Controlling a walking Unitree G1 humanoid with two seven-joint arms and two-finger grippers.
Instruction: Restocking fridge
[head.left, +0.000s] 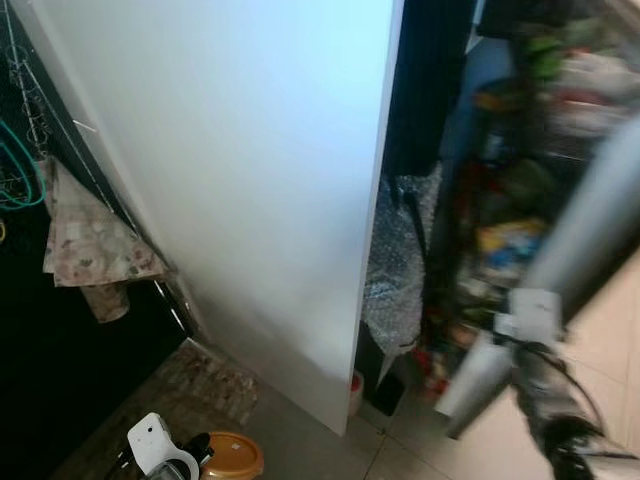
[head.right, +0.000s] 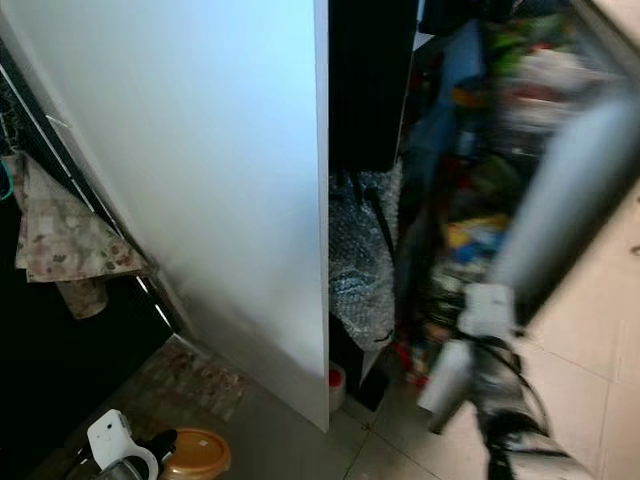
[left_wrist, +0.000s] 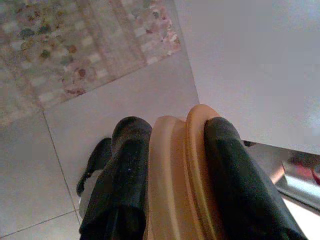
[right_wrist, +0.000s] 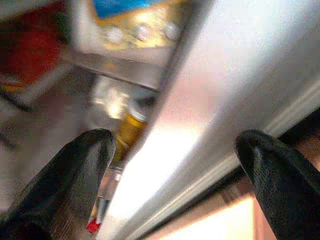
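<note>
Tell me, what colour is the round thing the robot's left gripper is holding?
Orange-tan. The round container shows best in the left wrist view, clamped between the left gripper.

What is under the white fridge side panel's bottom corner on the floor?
A small red-and-white roll sits by the white panel on the tiled floor; a crinkled silver bag stands behind. Deeper is hidden.

I can read no text anywhere. The packages on the fridge door shelves (head.left: 510, 230) are blurred to patches of colour, so I make out no label or brand. The blue and gold package (right_wrist: 135, 15) seen from my right wrist shows only smeared colour. The orange lid (left_wrist: 180, 175) in my left gripper (left_wrist: 172, 185) bears no lettering.
</note>
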